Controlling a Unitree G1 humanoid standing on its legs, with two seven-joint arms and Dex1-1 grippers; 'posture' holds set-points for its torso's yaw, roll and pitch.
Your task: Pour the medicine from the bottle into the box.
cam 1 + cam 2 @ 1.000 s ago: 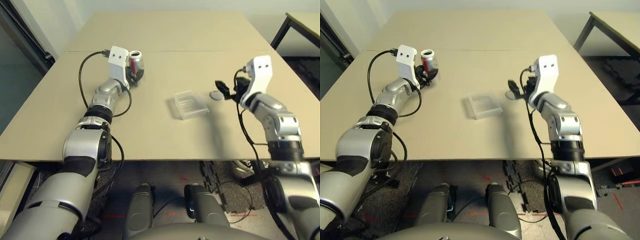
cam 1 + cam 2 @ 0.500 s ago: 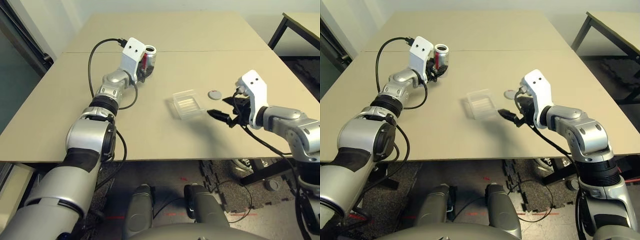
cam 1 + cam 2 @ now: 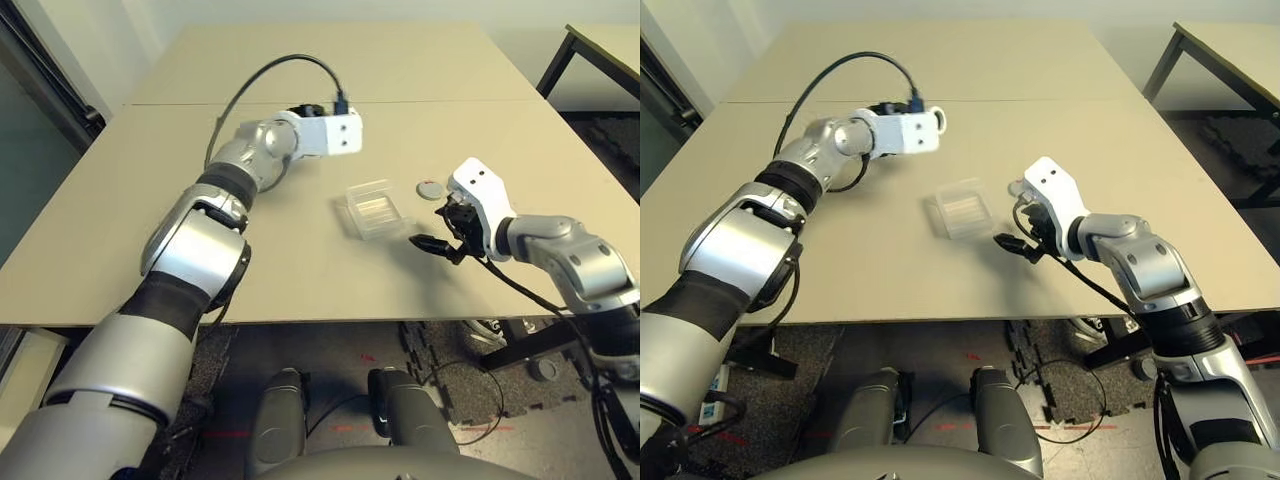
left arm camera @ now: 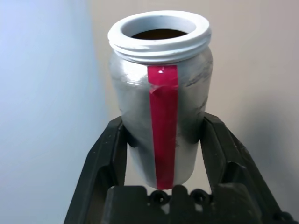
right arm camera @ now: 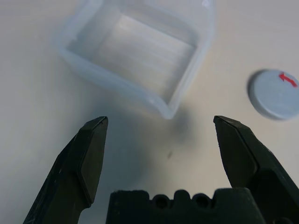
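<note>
table (image 3: 300, 270) carries everything; left gripper (image 4: 164, 154) is clamped on the open bottle (image 4: 161, 93), cap off, held up in the air on the far side of the box (image 3: 376, 209) from the robot, probably so it can tip into the box. Right gripper (image 5: 163, 140), fingers spread wide with nothing between them, sits low just beside the box's near corner, likely to steady it. Cap (image 5: 274, 94) lies flat beside the box, out of the pour path. Medicine can't be made out inside the dark bottle mouth
</note>
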